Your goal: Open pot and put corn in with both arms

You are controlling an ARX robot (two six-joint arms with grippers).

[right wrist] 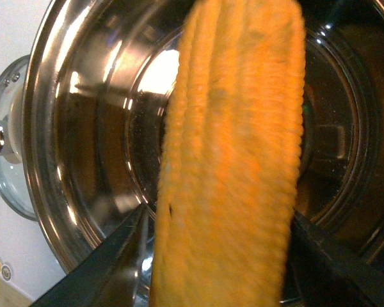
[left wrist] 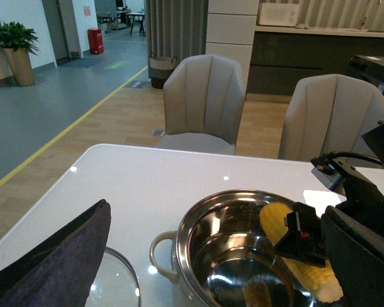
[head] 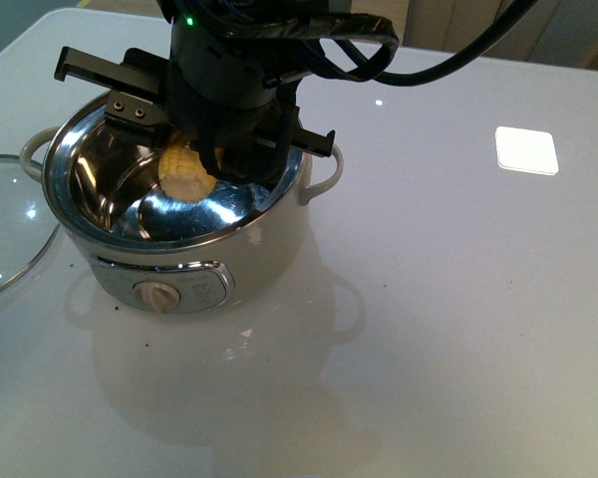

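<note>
The cream-white pot (head: 184, 274) stands open on the white table, its steel bowl (left wrist: 233, 268) uncovered. The yellow corn (head: 184, 174) is up over the bowl. My right gripper (right wrist: 221, 268) hangs over the pot, open, its black fingers (right wrist: 115, 256) on either side of the corn (right wrist: 230, 160), which looks blurred. The right arm (head: 229, 70) covers the back of the pot and hides the corn's upper end. Of my left gripper both dark grey fingers show, one left of the pot above the lid, one at the right edge; it is open and holds nothing.
The glass lid (head: 5, 224) lies flat on the table to the left of the pot, close to the handle (head: 35, 149). A bright light patch (head: 526, 149) shows on the table at the right. Two grey chairs (left wrist: 201, 102) stand beyond the far edge.
</note>
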